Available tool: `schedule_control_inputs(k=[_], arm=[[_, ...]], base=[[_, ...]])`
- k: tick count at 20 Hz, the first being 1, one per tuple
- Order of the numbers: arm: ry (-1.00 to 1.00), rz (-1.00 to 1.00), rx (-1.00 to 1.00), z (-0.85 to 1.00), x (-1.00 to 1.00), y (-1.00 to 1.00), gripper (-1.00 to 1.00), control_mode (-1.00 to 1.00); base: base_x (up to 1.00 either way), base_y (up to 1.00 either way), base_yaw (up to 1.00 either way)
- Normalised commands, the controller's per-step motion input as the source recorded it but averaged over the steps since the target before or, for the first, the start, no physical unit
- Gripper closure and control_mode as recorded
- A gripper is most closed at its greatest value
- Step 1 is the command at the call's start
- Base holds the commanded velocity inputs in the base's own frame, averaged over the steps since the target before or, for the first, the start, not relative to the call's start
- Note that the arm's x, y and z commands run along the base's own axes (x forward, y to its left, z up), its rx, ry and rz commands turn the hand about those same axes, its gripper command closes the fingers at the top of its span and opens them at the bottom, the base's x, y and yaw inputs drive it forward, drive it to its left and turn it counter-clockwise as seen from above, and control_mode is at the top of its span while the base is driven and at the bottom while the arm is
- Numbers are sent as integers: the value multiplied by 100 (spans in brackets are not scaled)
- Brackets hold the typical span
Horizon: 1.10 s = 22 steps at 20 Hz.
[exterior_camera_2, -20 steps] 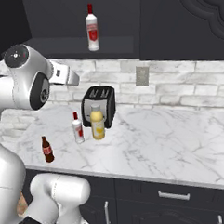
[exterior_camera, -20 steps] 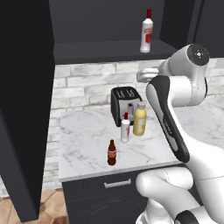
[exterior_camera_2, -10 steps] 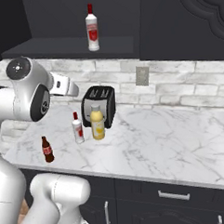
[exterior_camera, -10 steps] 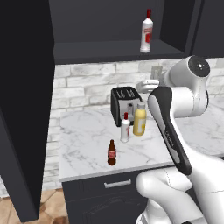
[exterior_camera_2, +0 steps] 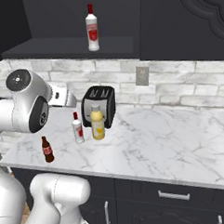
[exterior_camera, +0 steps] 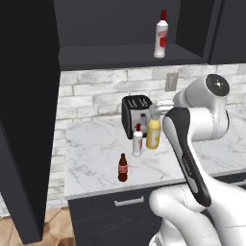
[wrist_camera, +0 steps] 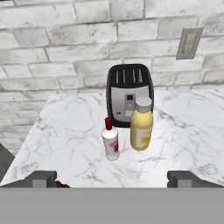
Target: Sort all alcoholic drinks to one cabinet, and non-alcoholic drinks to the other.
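Observation:
One tall white red-capped bottle [exterior_camera: 162, 34] [exterior_camera_2: 92, 29] stands on the shelf [exterior_camera: 120, 54] of the open upper cabinet. A second white red-capped bottle [exterior_camera: 138, 141] [exterior_camera_2: 78, 128] [wrist_camera: 110, 139] stands on the counter beside the yellow juice bottle [exterior_camera: 153, 132] [exterior_camera_2: 97, 123] [wrist_camera: 141, 124]. The small brown bottle [exterior_camera: 123, 168] [exterior_camera_2: 47, 150] stands nearer the counter's front edge. My gripper [wrist_camera: 113, 179] is open and holds nothing. It hovers in front of and above the counter bottles, well apart from them. The other cabinet [exterior_camera_2: 183, 21] at the right is closed.
A black toaster [exterior_camera: 136, 113] [exterior_camera_2: 98, 105] [wrist_camera: 130, 94] stands against the brick wall just behind the two bottles. A wall outlet [exterior_camera_2: 141, 76] [wrist_camera: 189, 43] sits to its right. The open cabinet door [exterior_camera: 24, 120] hangs at the far left. Marble counter [exterior_camera_2: 171, 138] stretches to the right.
The arm has sunk from shelf height toward the counter, with the gripper still open. The bottles have not moved.

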Motion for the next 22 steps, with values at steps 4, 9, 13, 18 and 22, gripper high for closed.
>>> schedule_control_inputs(k=[4,9,13,18,22], arm=[[7,3,-1,-28,-14,7,-100,-100],[8,3,0,-23,-5,6,-100,-100],[6,1,-1,-27,0,6,-100,-100],[6,0,-1,-24,0,2,-100,-100],[3,0,0,-25,5,0,-100,-100]], base=[[0,0,0],[0,0,0],[0,0,0],[0,0,0],[0,0,0]])
